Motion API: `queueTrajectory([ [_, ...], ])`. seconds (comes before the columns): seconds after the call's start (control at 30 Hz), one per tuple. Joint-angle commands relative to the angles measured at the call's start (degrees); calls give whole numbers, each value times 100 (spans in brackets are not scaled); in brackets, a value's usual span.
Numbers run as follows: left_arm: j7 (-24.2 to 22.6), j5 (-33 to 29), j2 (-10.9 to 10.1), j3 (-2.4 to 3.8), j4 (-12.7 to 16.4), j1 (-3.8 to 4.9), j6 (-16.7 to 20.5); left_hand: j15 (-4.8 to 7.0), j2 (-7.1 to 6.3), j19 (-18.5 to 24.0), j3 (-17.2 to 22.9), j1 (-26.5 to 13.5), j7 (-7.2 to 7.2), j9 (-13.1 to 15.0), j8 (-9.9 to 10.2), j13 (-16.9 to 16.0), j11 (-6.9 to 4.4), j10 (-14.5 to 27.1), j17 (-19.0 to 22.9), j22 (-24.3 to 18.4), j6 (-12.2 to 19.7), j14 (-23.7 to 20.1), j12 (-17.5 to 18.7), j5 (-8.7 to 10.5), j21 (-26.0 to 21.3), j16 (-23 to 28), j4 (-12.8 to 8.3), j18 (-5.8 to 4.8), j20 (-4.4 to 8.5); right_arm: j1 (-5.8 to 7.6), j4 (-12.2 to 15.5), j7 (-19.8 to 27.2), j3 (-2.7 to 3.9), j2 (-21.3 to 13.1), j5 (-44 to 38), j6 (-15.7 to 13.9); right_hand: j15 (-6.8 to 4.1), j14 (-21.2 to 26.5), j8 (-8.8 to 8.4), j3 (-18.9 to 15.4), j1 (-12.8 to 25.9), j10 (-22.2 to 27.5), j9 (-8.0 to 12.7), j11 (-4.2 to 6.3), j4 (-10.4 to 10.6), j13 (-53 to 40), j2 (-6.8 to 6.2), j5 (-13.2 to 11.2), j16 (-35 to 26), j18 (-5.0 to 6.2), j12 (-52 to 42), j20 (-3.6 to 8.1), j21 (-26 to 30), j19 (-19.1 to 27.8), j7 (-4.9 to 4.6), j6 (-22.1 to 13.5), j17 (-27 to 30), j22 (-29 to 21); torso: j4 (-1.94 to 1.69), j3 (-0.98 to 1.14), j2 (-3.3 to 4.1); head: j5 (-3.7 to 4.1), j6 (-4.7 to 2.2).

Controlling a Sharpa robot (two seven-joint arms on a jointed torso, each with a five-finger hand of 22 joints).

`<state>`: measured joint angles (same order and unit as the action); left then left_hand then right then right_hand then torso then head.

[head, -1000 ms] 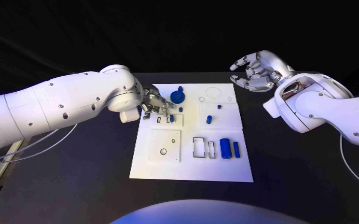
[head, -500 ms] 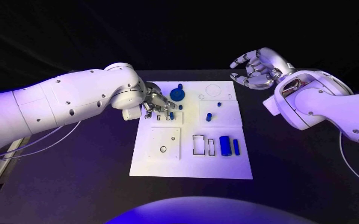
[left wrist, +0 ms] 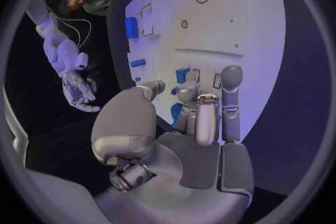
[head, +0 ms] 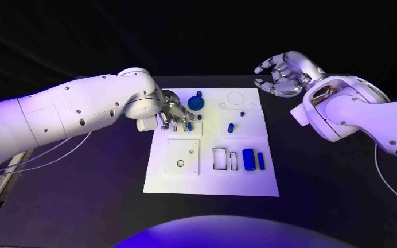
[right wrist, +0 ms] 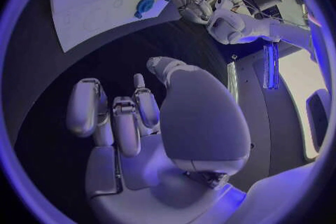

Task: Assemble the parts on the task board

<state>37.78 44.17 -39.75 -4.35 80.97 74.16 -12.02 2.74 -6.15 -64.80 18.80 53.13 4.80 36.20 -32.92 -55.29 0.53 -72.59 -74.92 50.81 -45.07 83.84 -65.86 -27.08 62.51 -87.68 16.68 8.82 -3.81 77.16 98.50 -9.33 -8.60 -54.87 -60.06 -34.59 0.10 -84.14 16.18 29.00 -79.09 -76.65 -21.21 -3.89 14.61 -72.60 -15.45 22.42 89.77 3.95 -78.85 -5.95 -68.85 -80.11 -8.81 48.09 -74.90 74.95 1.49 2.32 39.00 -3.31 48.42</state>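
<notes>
While the board sat flat on the bench, this was the layout:
Left robot hand [head: 175, 114]: down over the task board [head: 213, 185], fingertips [left wrist: 232, 76] curled in around a small blue part [left wrist: 182, 74]; couldn't tell whether it actually gripped it.
Right robot hand [head: 281, 77]: up off the bench [head: 314, 202], well clear of the board, fingers loosely curled, nothing in it.
Round blue part [head: 196, 103]: just beyond the left robot hand.
Blue cylinder [head: 249, 160]: lying on the board, well apart from both hands.
</notes>
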Motion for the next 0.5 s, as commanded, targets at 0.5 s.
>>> queueTrajectory([
  [0.5, 34, 0, 111, -6, -72, 4, -156, 10, 42, -25, 48, 374, -17, -72, -113, 47, -24, 53, -888, 24, -79, 432, -8, 59, -13, -7, -14, -59, 16, -1, -20, -28, -1, 12, -12, 93, -25, -562, 42, 56, 87, 42, -11, -6, 0, 14, 4, 38, -8, 107, 25, 9, 27, 36, 3, -34, -1430, 162, -1, 5, -6, -7, 44],
])
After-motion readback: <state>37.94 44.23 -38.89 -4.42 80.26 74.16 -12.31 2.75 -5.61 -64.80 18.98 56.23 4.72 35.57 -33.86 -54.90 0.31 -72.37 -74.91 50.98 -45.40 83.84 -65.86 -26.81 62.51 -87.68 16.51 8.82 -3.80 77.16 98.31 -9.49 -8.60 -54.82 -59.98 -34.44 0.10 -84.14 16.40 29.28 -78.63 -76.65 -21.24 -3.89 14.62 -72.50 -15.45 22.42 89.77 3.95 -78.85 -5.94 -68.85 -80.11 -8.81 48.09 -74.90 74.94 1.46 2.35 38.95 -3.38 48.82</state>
